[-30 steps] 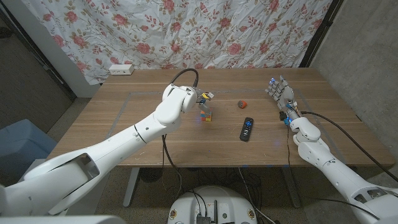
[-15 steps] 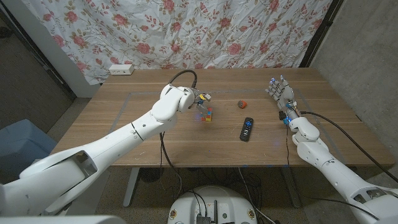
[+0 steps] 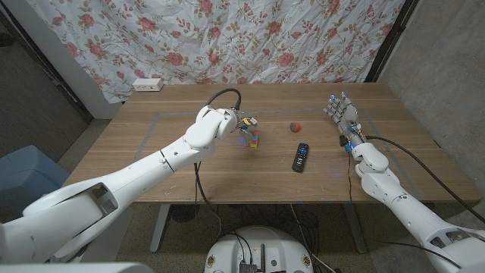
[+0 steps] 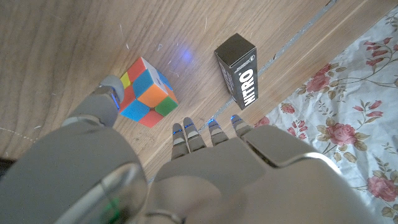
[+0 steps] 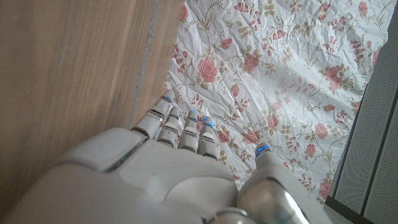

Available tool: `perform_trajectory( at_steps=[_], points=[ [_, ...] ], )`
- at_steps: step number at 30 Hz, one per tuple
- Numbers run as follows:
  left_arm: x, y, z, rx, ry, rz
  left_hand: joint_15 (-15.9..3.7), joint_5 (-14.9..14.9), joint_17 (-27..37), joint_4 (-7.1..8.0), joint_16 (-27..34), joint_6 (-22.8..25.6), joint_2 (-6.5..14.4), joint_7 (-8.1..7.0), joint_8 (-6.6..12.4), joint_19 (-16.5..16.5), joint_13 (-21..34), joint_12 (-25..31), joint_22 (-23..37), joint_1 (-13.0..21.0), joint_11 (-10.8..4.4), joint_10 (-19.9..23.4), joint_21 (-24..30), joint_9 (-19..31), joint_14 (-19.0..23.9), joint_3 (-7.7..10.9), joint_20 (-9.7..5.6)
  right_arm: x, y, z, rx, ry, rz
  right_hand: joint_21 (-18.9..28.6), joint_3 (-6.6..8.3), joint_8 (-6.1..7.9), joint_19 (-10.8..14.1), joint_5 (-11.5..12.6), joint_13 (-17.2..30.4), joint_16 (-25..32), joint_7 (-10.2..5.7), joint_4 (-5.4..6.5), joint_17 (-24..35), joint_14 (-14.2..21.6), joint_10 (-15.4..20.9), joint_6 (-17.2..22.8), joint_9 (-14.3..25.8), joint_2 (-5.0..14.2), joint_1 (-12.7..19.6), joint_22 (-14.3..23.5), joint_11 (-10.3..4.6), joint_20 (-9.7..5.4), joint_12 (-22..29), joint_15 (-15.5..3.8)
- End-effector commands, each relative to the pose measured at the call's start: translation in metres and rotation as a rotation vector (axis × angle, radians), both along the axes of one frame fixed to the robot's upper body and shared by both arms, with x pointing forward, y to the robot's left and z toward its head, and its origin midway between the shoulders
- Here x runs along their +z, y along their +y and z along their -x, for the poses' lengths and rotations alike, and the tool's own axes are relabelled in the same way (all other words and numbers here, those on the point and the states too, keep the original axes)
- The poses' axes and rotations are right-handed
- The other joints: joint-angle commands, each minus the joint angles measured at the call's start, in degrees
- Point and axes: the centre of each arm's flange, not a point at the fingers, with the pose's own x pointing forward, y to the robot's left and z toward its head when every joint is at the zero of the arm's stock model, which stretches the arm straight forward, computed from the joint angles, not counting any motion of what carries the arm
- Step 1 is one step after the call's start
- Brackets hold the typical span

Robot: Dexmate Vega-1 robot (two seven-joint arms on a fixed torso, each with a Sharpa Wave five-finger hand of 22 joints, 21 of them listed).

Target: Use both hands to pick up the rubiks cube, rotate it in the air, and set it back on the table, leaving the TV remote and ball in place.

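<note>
The cube (image 3: 252, 139) sits on the wooden desk (image 3: 151, 152) near its middle, a little toward the far edge. The left hand (image 3: 244, 121) hovers just beside and over it with fingers spread, holding nothing; from the left wrist, its thumb (image 4: 111, 87) reaches down next to the cube (image 4: 147, 92). A black box (image 4: 236, 70) stands close by. The red ball (image 3: 295, 127) and the remote (image 3: 301, 157) lie apart toward the right edge. The right hand (image 3: 339, 111) stands open near the far right corner, fingers apart.

Black box (image 4: 238, 70) crowds the rubiks cube (image 4: 147, 91); table (image 3: 227, 176) nearer open.
</note>
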Motion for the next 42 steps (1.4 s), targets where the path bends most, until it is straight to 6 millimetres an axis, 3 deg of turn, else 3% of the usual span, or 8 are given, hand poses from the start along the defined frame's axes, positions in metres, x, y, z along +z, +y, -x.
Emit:
perform_trajectory(
  at_steps=[1, 10, 19, 42],
  points=[
    [-0.0057, -0.0044, -0.0021, -0.011, -0.034, -0.006, -0.69, 0.1, 0.1, 0.06, 0.6, 0.8, -0.1, -0.17, 0.55, 1.2, 0.1, 0.6, 0.2, 1.5, -0.47, 2.2, 0.3, 0.2, 1.6, -0.37, -0.27, -0.002, 0.0013, -0.0003, 0.001, 0.003, -0.002, 0.2, 0.5, 0.13, 0.1, 0.0, 0.0, 0.4, 0.22, 0.18, 0.1, 0.3, 0.6, 0.2, 0.2, 0.65, -0.2, 0.2, 0.15, 0.23, 0.1, 0.47],
    [-0.0059, -0.0078, 0.0009, -0.021, -0.074, -0.001, -2.01, 0.0, 0.1, 0.01, 1.1, 2.5, -0.3, -0.63, 1.17, 3.8, 0.2, 1.3, 0.2, 3.6, -0.52, 6.8, 0.5, 0.2, 5.7, -1.0, 0.05, -0.0031, 0.0026, -0.0008, 0.006, 0.006, 0.0, 0.2, 0.6, 0.14, 0.2, 0.0, 0.0, 0.4, 0.17, 0.14, 0.0, 0.3, 0.7, 0.3, 0.2, 0.73, -0.3, 0.2, 0.14, 0.3, 0.1, 0.38],
    [-0.007, -0.0073, 0.004, -0.026, -0.103, -0.007, -4.14, -0.1, 0.2, 0.04, 1.4, 8.6, -0.8, -0.5, 3.55, 7.1, 0.5, 1.8, 0.1, 6.6, -0.71, 11.7, 0.4, 0.4, 11.4, -2.59, -0.58, -0.0053, 0.0028, -0.0005, 0.005, 0.007, -0.002, 0.2, 0.69, 0.21, 0.2, 0.0, 0.0, 0.5, 0.16, 0.11, -0.1, 0.3, 0.8, 0.5, 0.2, 0.82, -0.3, 0.2, 0.11, 0.3, 0.1, 0.37],
    [-0.0135, -0.0099, 0.0056, -0.008, -0.154, -0.02, -5.58, 0.1, 0.3, 0.27, 1.5, 12.2, -0.4, 0.01, 4.62, 11.2, 0.7, 2.5, 0.2, 9.8, -1.64, 18.4, 0.5, 0.3, 16.8, -4.93, -1.02, -0.01, 0.0025, -0.0008, -0.002, 0.007, -0.02, 0.2, 0.89, 0.26, 0.3, -0.1, 0.0, 0.7, -0.23, -0.01, -0.4, 0.5, 1.1, 0.8, 0.2, 0.97, -0.5, 0.2, 0.23, 0.28, 0.2, 0.37]
  ],
)
